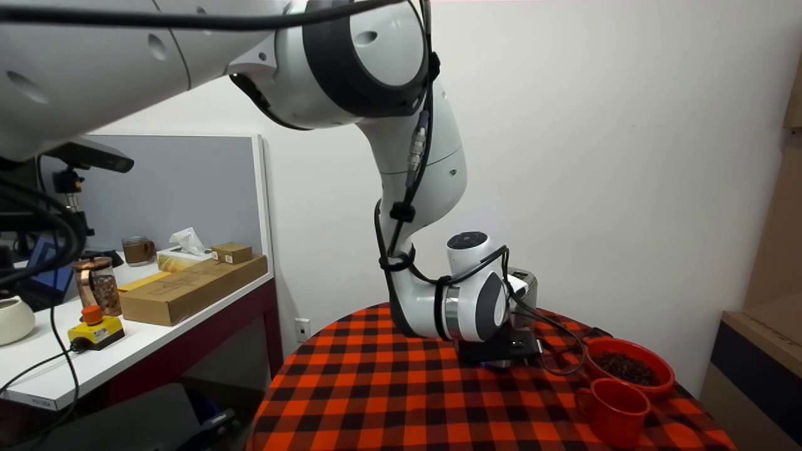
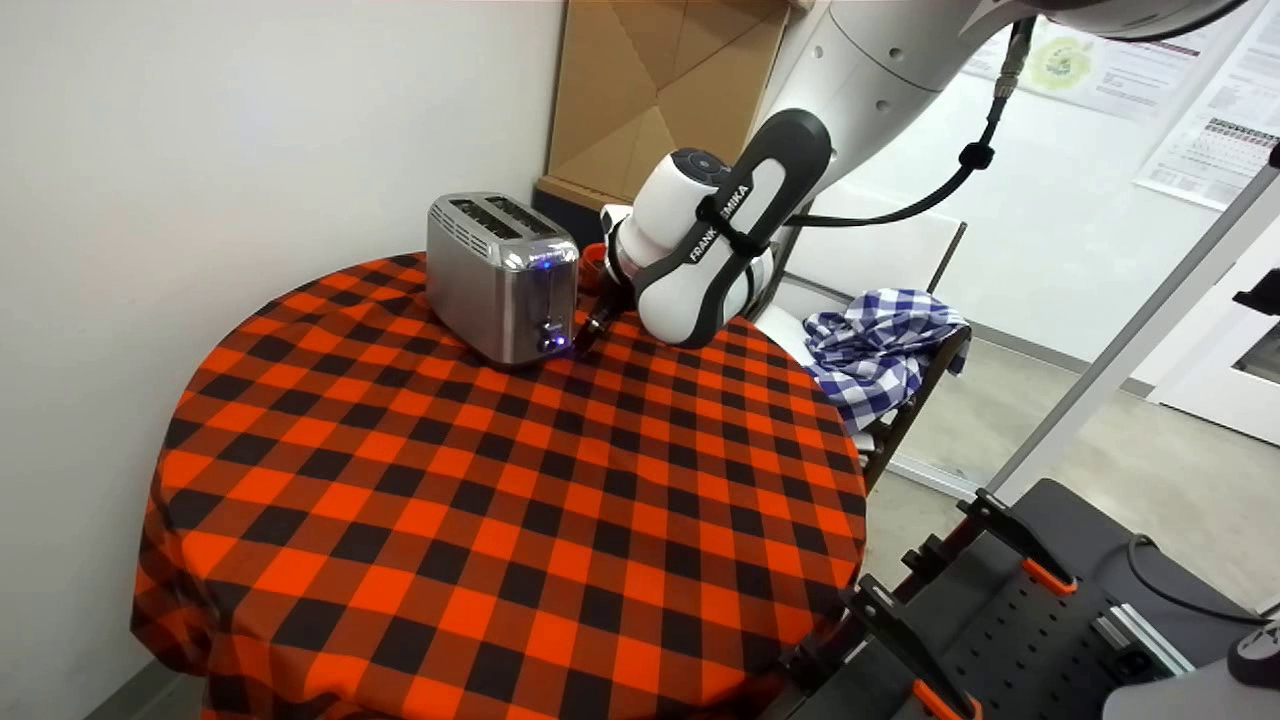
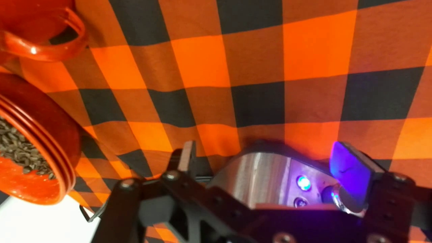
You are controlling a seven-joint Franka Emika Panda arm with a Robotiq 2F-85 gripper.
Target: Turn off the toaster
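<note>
At 12 o'clock on the checked table [image 2: 480, 560], by an exterior view: toaster [image 2: 465, 285], upright, its control end [image 2: 535, 315] facing roughly 4 o'clock. Gripper [image 3: 265, 155] is beside that end, spread wide; pads [image 3: 352, 168] well apart, and I see nothing pinched between them. Some of the toaster's metal shows in the gap, near 5 o'clock of my wrist view.

Progress, as I read it: reach done or close to it, switching-off not. A blue light [image 3: 303, 183] glows at 4 o'clock in the wrist view, with violet on the nearer pad, so I take the toaster to be powered. Just past the light, further out toward 4, a round knob [image 3: 342, 201], partly covered by that pad. Pad touching knob or not: cannot tell.

Left to do, my judgement: work the right control, then check the light goes out. Which control cancels, I can't make out.

Also noted in the wrist view: red bowl [image 3: 55, 128] with dark seeds or beans at 9, red cup [image 3: 30, 13] at 10, both clear of the pads. Arm [image 1: 445, 156] hides much of the toaster in an exterior view; I'd finish by the wrist camera.
</note>
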